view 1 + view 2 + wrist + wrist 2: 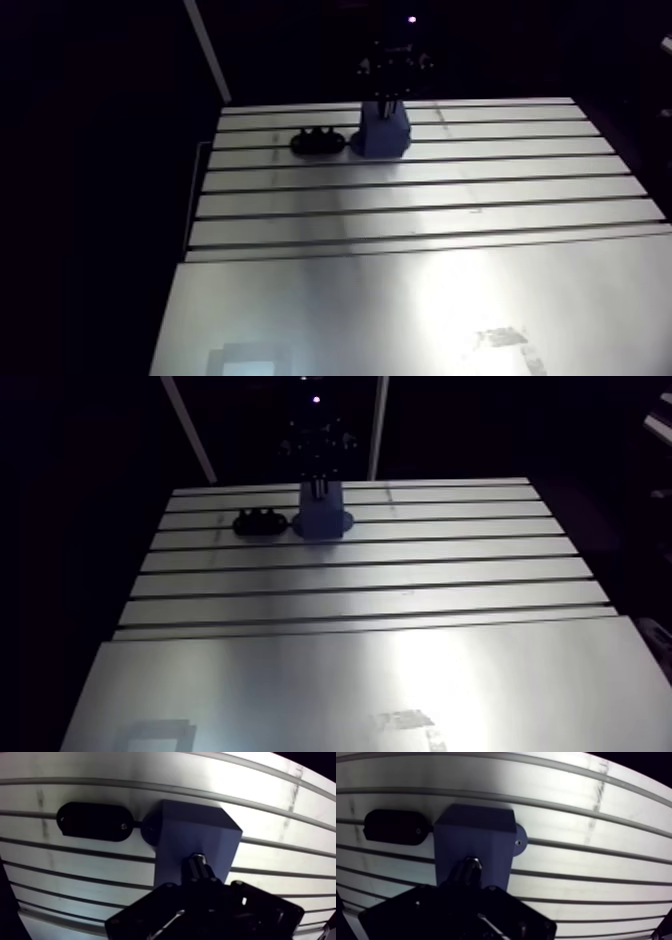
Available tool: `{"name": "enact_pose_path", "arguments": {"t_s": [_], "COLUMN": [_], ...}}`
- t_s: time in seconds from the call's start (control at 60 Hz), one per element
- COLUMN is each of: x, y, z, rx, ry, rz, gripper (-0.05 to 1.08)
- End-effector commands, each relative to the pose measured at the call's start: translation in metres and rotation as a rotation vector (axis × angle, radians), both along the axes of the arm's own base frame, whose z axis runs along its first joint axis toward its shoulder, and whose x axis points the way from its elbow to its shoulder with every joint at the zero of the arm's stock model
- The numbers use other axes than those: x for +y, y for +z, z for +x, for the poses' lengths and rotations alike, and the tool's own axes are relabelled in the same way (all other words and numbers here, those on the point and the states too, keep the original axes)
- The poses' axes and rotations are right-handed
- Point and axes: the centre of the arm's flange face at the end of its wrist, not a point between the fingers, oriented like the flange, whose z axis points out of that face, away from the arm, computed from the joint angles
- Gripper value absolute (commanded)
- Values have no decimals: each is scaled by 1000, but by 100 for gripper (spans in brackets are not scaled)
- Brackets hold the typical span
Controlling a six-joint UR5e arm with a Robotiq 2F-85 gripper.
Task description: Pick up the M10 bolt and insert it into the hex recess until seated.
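A blue block (pixel 200 834) with a round base flange stands on the slotted aluminium table (pixel 420 210) near its far edge. My gripper (pixel 200 881) hangs right over the block's top, and in the arm view the gripper (pixel 390 92) comes down onto the block (pixel 383 135). A dark metal M10 bolt (pixel 198 863) sticks out from between the dark fingers, pointing at the block's upper face, and the gripper is shut on it. The bolt and gripper hide the hex recess, and I cannot tell whether the bolt tip touches the block.
A black oval holder (pixel 94 822) lies on the table right beside the block, also seen as the holder (pixel 318 142) in the arm view. A smooth metal plate (pixel 400 310) covers the near part of the table. Parallel slots run across the table.
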Motion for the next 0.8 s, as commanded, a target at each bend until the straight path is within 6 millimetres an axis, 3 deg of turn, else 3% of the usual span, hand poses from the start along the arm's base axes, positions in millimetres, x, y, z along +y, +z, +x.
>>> {"name": "enact_pose_path", "arguments": {"t_s": [0.017, 0.8], "x": [0, 0], "y": [0, -1], "z": [0, 0], "rx": [0, 0], "ry": [5, 8], "rz": [0, 0], "gripper": [108, 108]}}
